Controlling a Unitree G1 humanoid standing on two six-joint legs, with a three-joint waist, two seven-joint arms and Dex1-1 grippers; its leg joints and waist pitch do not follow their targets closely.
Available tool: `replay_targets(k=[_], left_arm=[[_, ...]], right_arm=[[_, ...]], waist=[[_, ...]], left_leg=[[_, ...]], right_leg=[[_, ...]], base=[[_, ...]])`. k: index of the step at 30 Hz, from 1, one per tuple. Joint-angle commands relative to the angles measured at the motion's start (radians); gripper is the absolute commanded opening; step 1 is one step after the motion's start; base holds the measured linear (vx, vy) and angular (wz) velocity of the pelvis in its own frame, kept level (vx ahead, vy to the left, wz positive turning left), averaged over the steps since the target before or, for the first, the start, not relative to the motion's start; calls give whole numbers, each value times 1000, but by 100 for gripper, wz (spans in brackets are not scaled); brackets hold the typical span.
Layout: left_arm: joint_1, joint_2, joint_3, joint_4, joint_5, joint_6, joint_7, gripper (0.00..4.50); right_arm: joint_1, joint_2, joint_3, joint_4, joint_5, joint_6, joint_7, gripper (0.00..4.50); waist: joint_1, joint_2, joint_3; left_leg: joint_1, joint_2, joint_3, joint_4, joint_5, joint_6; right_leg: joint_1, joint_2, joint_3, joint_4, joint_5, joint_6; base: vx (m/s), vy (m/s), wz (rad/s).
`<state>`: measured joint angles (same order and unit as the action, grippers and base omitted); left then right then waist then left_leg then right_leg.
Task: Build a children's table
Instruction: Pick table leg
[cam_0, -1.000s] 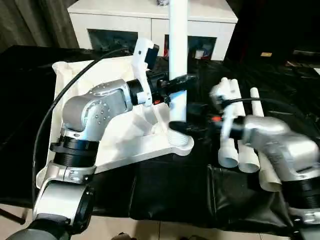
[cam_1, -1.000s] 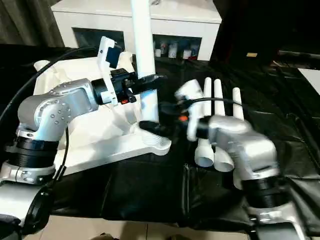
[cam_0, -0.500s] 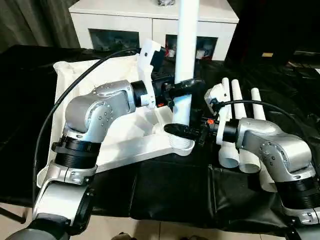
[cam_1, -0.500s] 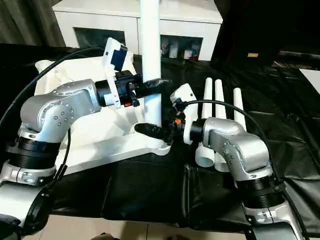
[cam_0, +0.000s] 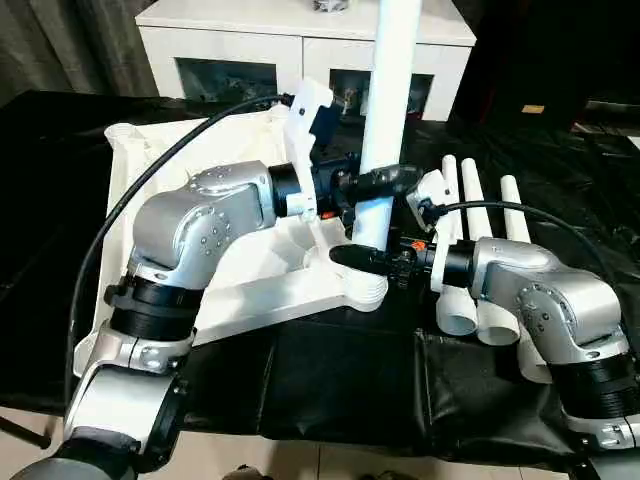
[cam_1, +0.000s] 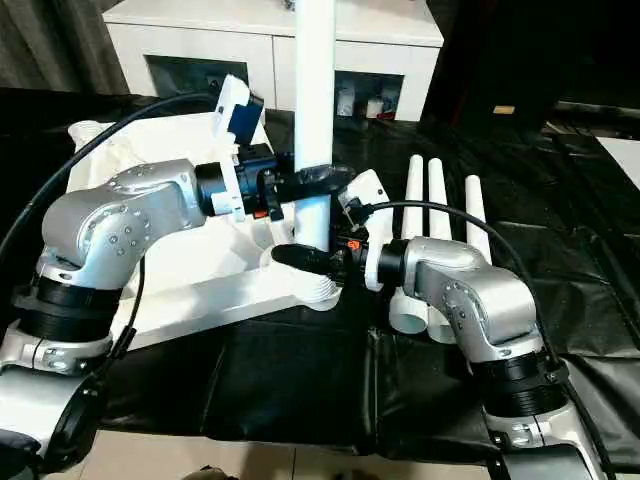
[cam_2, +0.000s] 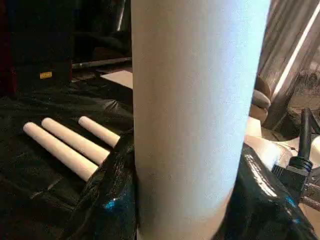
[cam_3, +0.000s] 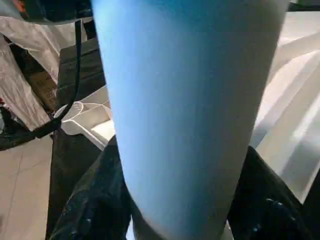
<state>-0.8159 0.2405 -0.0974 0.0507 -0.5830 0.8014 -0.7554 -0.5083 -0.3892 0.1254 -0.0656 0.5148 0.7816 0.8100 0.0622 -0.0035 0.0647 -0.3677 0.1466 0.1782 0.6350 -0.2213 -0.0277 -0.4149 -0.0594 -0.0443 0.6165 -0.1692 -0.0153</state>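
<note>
1. The upright leg (cam_0: 385, 120) stands nearly vertical over the near corner socket (cam_0: 362, 288) of the upturned table top (cam_0: 200, 260) — its long axis runs straight up out of the top of the head views, with a slight lean.
2. The left gripper (cam_0: 385, 180) holds that leg part-way up, its black fingers (cam_2: 112, 195) wrapped on both sides of the white tube, as the left wrist view shows.
3. The right gripper (cam_0: 365, 258) sits lower, just above the socket, its fingers (cam_3: 95, 205) flanking the tube's foot — whether they press on it or only bracket it I cannot tell.
4. So both grippers are on one leg, left above, right below; the right one is nearer the joint.
5. The move ahead looks like a push straight down along the leg's axis into the socket — any lean at the top could make the foot jam on the rim.
6. Three spare legs (cam_0: 480, 240) lie side by side on the black cloth (cam_0: 340, 380), just beside the right arm (cam_0: 540, 300).
</note>
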Motion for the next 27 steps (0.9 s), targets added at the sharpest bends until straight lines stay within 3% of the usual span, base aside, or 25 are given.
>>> replay_targets(k=[1, 6, 7, 15, 18, 20, 21, 24, 27], left_arm=[[6, 13, -12, -25, 14, -13, -15, 186], [-12, 2, 10, 21, 73, -54, 69, 186], [-12, 2, 10, 21, 73, -54, 69, 242], [-18, 7, 62, 44, 61, -31, 109, 307], [-17, 13, 93, 55, 73, -66, 141, 332], [4, 30, 114, 56, 89, -137, 133, 345], [34, 59, 101, 45, 121, -212, 95, 348], [128, 129, 60, 0, 166, -310, 2, 371], [233, 219, -57, -25, 263, -402, -85, 374]], right_arm=[[8, 1, -17, -12, 5, 10, -16, 198], [22, 8, -18, -18, 3, 5, -30, 192], [22, 8, -18, -18, 3, 5, -30, 191], [20, 37, -27, 20, -55, -44, -113, 189], [6, 58, -37, 69, -108, -98, -189, 188], [-21, 91, -79, 132, -150, -159, -293, 188], [-33, 100, -97, 160, -165, -187, -329, 188], [-37, 98, -109, 197, -208, -265, -375, 188], [-15, 97, -106, 194, -219, -332, -355, 188]], waist=[[5, -8, -76], [4, -7, -77], [5, -7, -77], [3, -8, -78], [2, -3, -77], [0, -3, -78], [-1, 4, -79], [-6, 6, -79], [-7, 8, -79]], left_leg=[[6, 72, -27, -74, -32, 40], [5, 72, -28, -74, -29, 37], [5, 71, -27, -74, -32, 37], [4, 69, -28, -74, -25, 29], [6, 70, -27, -74, -35, 18], [5, 69, -27, -74, -35, 11], [4, 67, -30, -76, -34, 8], [7, 69, -28, -78, -43, -5], [11, 71, -27, -80, -49, 2]], right_leg=[[68, -87, 50, -56, -125, -262], [70, -87, 50, -55, -114, -263], [69, -88, 50, -57, -114, -264], [70, -87, 50, -55, -107, -263], [66, -87, 50, -58, -122, -259], [66, -87, 50, -58, -120, -258], [65, -87, 48, -62, -125, -249], [65, -85, 49, -57, -129, -232], [60, -81, 48, -53, -115, -223]], base=[[0, 0, 0], [0, 0, 0], [0, 0, 0], [0, 0, 0], [0, 0, 0], [0, 0, 0], [0, 0, 0], [0, 0, 0], [0, 0, 0]])
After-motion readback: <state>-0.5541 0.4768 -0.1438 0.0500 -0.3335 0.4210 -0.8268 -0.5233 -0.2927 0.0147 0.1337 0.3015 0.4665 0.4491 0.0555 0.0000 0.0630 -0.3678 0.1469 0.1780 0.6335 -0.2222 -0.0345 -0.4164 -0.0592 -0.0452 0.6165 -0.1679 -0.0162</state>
